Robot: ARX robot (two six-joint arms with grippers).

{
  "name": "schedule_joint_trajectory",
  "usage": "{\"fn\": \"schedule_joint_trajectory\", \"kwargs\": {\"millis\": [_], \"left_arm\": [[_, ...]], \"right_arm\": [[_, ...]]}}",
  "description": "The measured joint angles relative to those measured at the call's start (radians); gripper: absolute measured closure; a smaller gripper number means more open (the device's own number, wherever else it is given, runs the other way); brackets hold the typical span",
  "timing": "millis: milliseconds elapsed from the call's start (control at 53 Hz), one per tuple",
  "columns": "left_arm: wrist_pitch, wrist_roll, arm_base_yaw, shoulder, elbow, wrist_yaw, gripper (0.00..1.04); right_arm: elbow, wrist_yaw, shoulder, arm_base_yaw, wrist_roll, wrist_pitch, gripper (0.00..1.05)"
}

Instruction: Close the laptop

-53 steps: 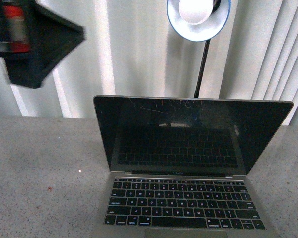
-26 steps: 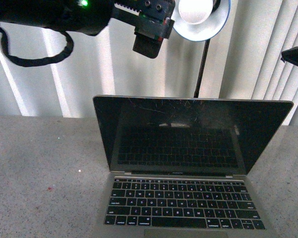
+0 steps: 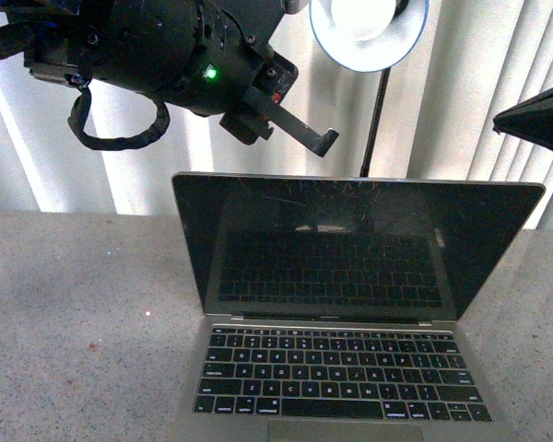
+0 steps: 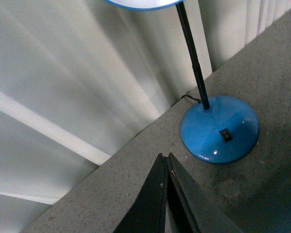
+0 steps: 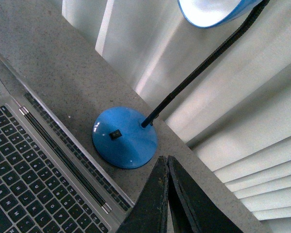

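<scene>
The laptop (image 3: 350,249) stands open on the grey table, its scratched black screen facing me and its black keyboard (image 3: 339,373) at the front. My left gripper (image 3: 326,141) is shut and empty, hanging just above the lid's top edge, left of its middle. In the left wrist view its shut fingers (image 4: 164,158) point at the table behind the laptop. My right gripper (image 3: 500,124) is shut and empty, high at the right edge above the lid's right corner. In the right wrist view its fingers point at the table behind the laptop.
A blue desk lamp stands behind the laptop: shade (image 3: 369,32) at top centre, black stalk (image 3: 375,120), round blue base (image 4: 219,128), which also shows in the right wrist view (image 5: 125,137). White vertical blinds (image 3: 479,92) close the back. The grey speckled table (image 3: 74,313) extends to the left.
My left arm has swung in from the upper left and come down to the right, its gripper now just above the lid's top edge. My right gripper has come further in from the right.
</scene>
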Motion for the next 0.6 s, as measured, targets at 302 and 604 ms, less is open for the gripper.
{"fn": "schedule_joint_trajectory", "kwargs": {"millis": [302,604], "left_arm": [[-0.123,0.063,-0.033,0.012,0.017,-0.021,1.01],[-0.195,0.102,-0.030,0.019,0.023,-0.014,1.01]], "right_arm": [[0.087,-0.035,0.081,0.005,-0.002,-0.031,1.02],[0.093,-0.035,0.114,0.015,-0.085,-0.095,1.02]]}}
